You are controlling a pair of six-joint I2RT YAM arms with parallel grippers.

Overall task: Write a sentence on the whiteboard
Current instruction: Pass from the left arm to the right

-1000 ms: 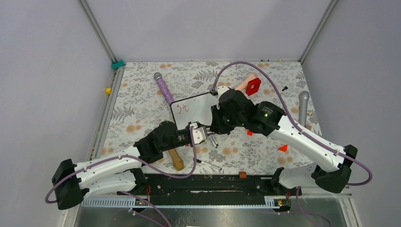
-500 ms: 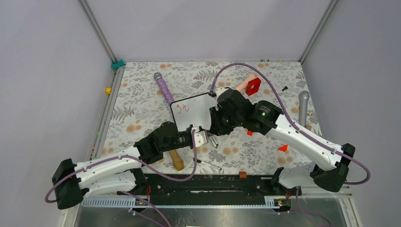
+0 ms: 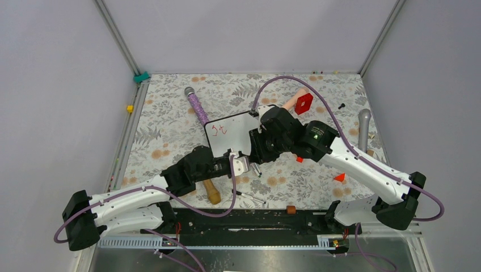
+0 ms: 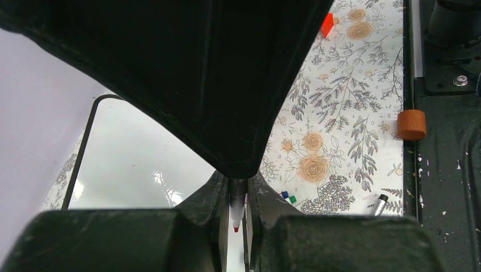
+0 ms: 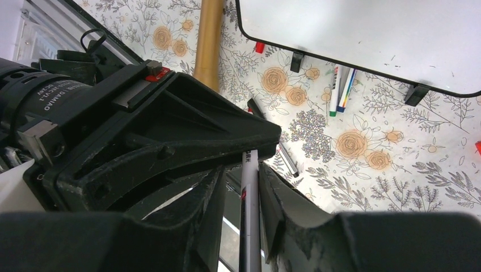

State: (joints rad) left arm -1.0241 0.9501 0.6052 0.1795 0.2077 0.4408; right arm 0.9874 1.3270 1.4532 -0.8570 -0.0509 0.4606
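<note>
Right gripper [image 5: 243,184] has edged slightly farther over the whiteboard's [image 3: 235,126] right end since a second ago; the board itself has not shifted. Both grippers meet just off the board's near edge. Left gripper [image 4: 237,195]: fingers clamped on a red-tipped marker [image 4: 236,211]. Right gripper: fingers flank the same marker's barrel, with a dark gap on one side, so parted. Red lettering [image 3: 219,130], two characters, sits at the board's left end. Board stands on feet on the floral mat [image 3: 170,124].

One whiteboard [image 3: 230,131], two microphones [image 3: 197,106] [image 3: 363,127]
</note>
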